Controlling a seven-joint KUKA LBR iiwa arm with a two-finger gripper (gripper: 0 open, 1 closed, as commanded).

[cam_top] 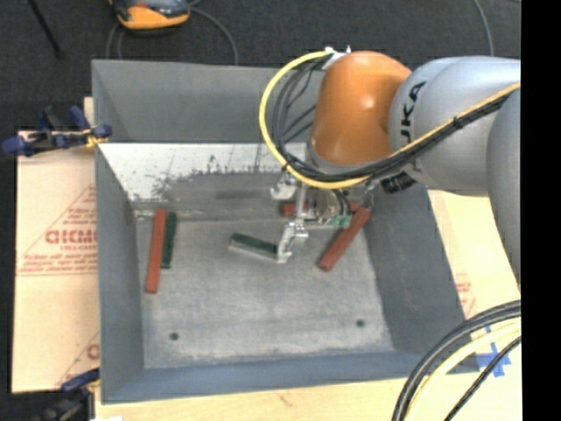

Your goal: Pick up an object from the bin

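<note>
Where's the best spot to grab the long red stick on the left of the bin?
Probably its lower half, from above, pinching across the narrow width: the red stick lies flat, and a dark green stick lies beside its upper part.

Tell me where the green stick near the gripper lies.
In the camera view, the green stick lies mid-bin, just left of the gripper; a red stick sits opposite.

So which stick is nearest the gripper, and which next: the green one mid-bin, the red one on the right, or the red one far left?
1. Middle green stick, its end right beside the gripper.
2. Right red stick, slanted, just to the view's right of the gripper.
3. Left red stick, near the bin's left wall, clearly farthest.
</note>
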